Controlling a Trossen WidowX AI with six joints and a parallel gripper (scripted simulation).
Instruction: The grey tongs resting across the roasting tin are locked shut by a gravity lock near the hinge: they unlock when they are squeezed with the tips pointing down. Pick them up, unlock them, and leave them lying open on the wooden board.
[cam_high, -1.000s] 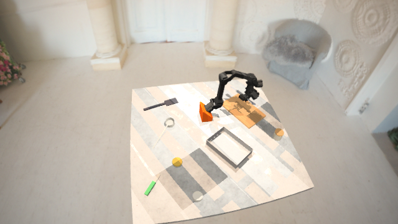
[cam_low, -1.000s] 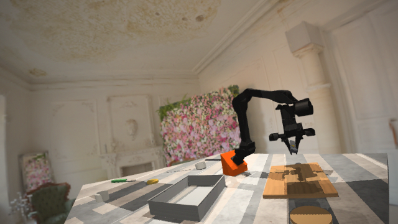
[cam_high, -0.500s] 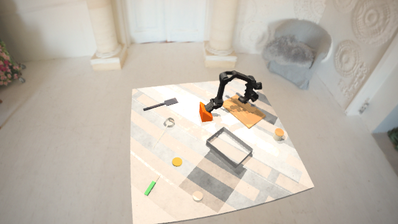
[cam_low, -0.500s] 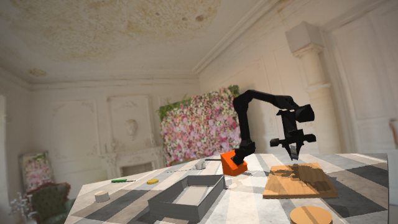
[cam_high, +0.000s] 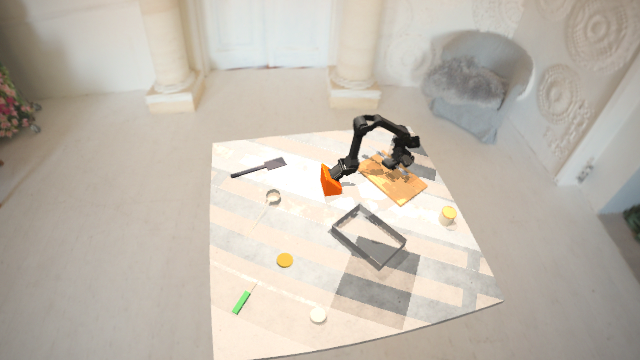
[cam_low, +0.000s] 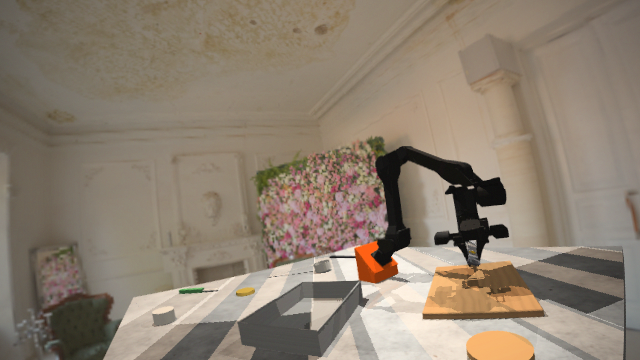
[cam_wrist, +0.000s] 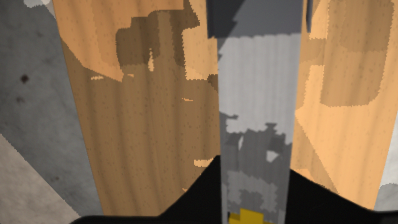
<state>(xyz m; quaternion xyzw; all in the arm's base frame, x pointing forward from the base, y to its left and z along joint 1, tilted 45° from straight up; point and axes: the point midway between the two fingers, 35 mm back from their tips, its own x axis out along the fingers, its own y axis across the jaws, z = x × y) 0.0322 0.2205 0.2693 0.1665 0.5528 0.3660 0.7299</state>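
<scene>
My gripper (cam_high: 398, 164) (cam_low: 473, 260) (cam_wrist: 240, 162) points down, low over the far part of the wooden board. It is shut on the grey tongs (cam_low: 471, 248) (cam_wrist: 257, 85), which have a yellow mark between the fingers and a dark part at the top of the wrist view. The tongs look close to upright in the exterior view, their lower end just above or at the board; contact is unclear. Their arms look close together; the lock is not visible. The board (cam_high: 402, 195) (cam_low: 450, 302) (cam_wrist: 145, 130) lies flat. The grey roasting tin (cam_high: 355, 249) (cam_low: 280, 341) holds no tongs.
An orange block (cam_high: 329, 184) (cam_low: 371, 267) is at the arm's base. A yellow-topped jar (cam_high: 448, 215) (cam_low: 500, 347) stands near the board. A dark spatula (cam_high: 255, 169), a ladle (cam_high: 273, 196), a yellow disc (cam_high: 285, 260) and a green-handled tool (cam_high: 241, 302) lie farther away.
</scene>
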